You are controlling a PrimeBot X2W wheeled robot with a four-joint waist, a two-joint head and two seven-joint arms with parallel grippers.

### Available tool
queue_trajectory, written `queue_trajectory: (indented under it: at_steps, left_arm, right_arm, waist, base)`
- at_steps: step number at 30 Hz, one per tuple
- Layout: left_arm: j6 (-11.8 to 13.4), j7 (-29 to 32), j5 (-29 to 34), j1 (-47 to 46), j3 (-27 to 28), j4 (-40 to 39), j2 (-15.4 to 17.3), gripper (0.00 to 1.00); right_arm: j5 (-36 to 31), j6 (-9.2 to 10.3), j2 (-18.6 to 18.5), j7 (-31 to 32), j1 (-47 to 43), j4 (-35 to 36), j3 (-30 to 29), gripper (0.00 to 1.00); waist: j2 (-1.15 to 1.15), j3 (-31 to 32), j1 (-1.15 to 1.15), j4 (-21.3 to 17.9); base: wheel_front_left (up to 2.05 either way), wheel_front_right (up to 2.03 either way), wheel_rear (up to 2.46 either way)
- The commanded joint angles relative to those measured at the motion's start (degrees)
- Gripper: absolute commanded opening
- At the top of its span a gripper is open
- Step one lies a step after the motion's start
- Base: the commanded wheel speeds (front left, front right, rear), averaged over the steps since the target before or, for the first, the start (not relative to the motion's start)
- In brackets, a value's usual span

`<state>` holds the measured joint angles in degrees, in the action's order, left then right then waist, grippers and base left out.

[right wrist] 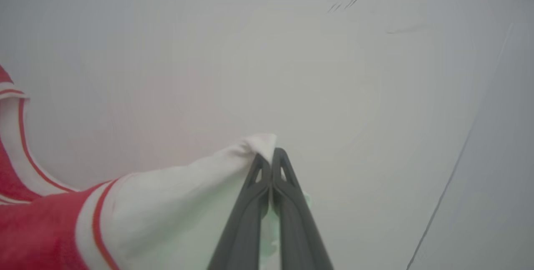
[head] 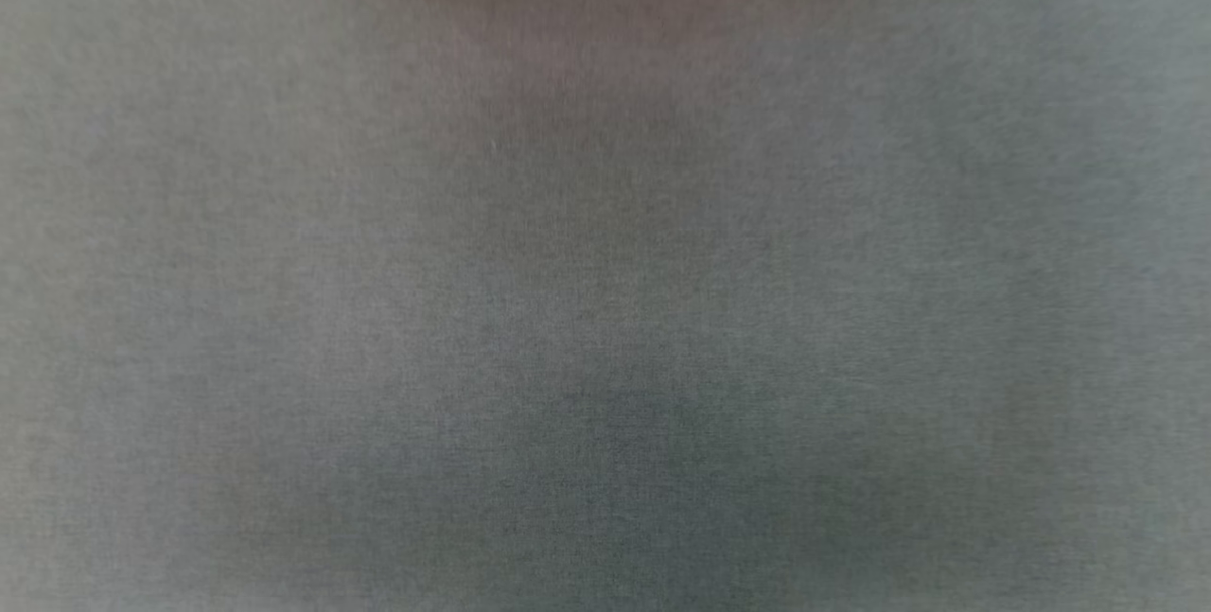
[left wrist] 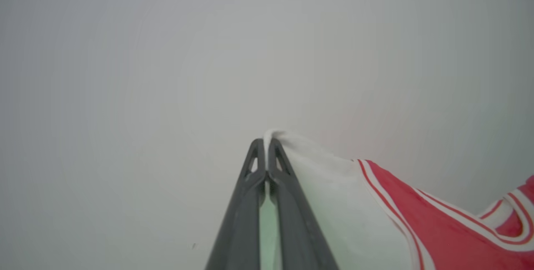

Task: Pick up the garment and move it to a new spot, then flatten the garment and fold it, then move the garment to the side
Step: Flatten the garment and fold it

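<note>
I read the left gripper (left wrist: 265,140) at lower centre of its wrist frame, jaws closed on a white sleeve of the garment (left wrist: 417,220), which trails to the lower right. The right gripper (right wrist: 273,153) has its jaws clamped on a white sleeve too, with the red body at lower left. The head view is blurred: the red strip at its top edge is probably the garment, above the grey counter (head: 605,309).

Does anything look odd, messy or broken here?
Nothing looks damaged. The garment is bunched, one white sleeve tip pinched in the left gripper, another in the right gripper. A few dark scuff marks streak the pale surface beyond.
</note>
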<state>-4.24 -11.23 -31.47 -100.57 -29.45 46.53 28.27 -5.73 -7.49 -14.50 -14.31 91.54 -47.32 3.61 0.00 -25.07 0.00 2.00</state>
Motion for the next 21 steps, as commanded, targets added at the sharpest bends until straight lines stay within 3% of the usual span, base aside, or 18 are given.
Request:
queue_trajectory:
  at_steps: [1, 5, 11, 16, 21]
  left_arm:
    - [0.01, -0.88, 0.48, -0.79, 0.11, 0.11, -0.35, 0.0]
    - [-0.47, -3.81, 0.45, 0.01, 1.97, 0.57, -1.71, 0.0]
    - [-2.53, -3.98, -0.01, 9.47, 0.97, 2.5, -2.72, 0.0]
    - [-3.15, -2.34, -3.81, 18.94, -2.38, 4.52, -3.08, 0.0]
    - [-3.18, 4.46, -11.43, 29.28, -8.94, -1.49, -0.58, 0.0]
  right_arm:
    - [-0.98, 0.0, 0.35, -0.46, 0.37, 0.09, -0.08, 0.0]
    - [-6.43, 0.0, 1.06, -0.88, -1.39, 3.76, -1.37, 0.0]
    - [-4.06, 0.01, 1.86, -0.89, -9.47, 0.58, -0.39, 0.0]
    - [3.91, 0.01, 2.18, -0.89, -16.53, -5.49, 3.31, 0.0]
    - [14.94, 0.01, 1.01, 2.02, -24.11, -6.46, 11.45, 0.0]
  waist:
    - [0.0, -3.0, 0.0, 0.97]
    - [0.0, -4.49, 0.0, 2.04]
    - [0.0, -2.43, 0.0, 2.9]
    - [0.0, 1.33, 0.0, 3.43]
    - [0.0, 5.42, 0.0, 3.74]
  base:
    - [0.0, 0.0, 0.0]
    - [0.0, 0.0, 0.0]
    - [0.0, 0.0, 0.0]
    - [0.0, 0.0, 0.0]
    - [0.0, 0.0, 0.0]
